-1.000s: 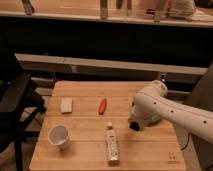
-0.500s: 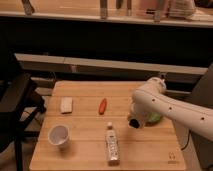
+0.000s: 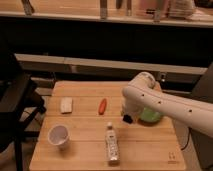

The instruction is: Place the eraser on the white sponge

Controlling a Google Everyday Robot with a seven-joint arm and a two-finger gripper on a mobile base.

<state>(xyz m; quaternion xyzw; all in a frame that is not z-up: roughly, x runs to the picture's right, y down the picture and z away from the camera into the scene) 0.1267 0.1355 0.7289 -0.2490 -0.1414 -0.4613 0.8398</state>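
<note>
The white sponge (image 3: pixel 66 105) lies flat on the left part of the wooden table (image 3: pixel 85 150). My white arm comes in from the right, and my gripper (image 3: pixel 128 118) hangs low over the table's right middle, beside a green object. A small dark bit shows at the gripper's tip; I cannot tell whether it is the eraser or the fingers. No eraser shows anywhere else on the table.
An orange-red oblong object (image 3: pixel 102 105) lies mid-table. A white cup (image 3: pixel 58 135) stands front left. A bottle (image 3: pixel 112 143) lies front centre. A green object (image 3: pixel 149 115) sits under my arm. A dark chair (image 3: pixel 15 100) stands left of the table.
My arm has shifted slightly up and toward the left over the table. The sponge, cup, bottle and orange-red object have not moved.
</note>
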